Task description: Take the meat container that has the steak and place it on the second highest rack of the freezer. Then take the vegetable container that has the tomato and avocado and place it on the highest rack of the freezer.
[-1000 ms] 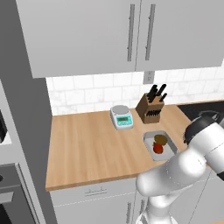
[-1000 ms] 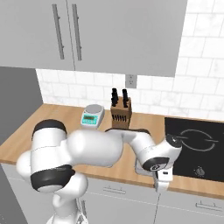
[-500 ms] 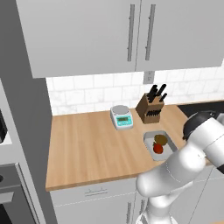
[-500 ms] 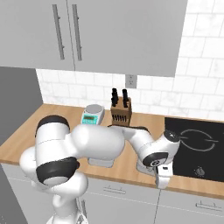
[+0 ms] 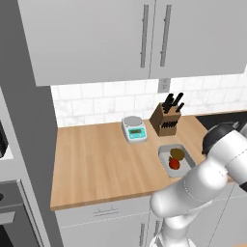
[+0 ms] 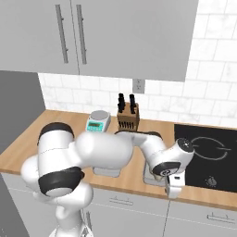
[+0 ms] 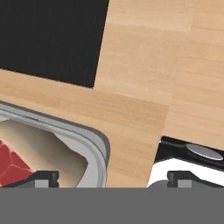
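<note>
Table: the pale wooden table (image 5: 96, 164) runs across the middle of the left base view and carries everything named here.
Left of centre: a small grey kitchen scale with a green display (image 5: 133, 129) sits towards the back wall; leave it alone.
Centre: a brown wooden knife block with black handles (image 5: 166, 120) stands just right of the scale.
Vegetable container: the shallow grey rectangular tray (image 5: 164, 153) lies right of centre, in front of the block, with the olive-brown avocado (image 5: 177, 154) behind the glossy red tomato (image 5: 174, 164). It is your second job, not this one.
Meat container: in the hand view the grey round-cornered tray (image 7: 98, 148) fills the lower left, resting on the table, with the black cooktop (image 7: 52, 39) at upper left.
Steak: the flat red slab with a pale tan edge (image 7: 13, 168) lies inside that tray, at the lower left edge.
Tool: the tool (image 7: 113, 178) hangs over the tray's near corner with its tips spread wide, pinching nothing; one tip (image 7: 43, 178) is above the tray's inside, the other above a black-and-white object.
Where to grip: you would do best to straddle the tray's wall, one tip inside and one outside, clear of the meat.
Handling: expect a stiff, light tray with a smooth, possibly slippery rim; the steak is loose, so keep the tray level.
</note>
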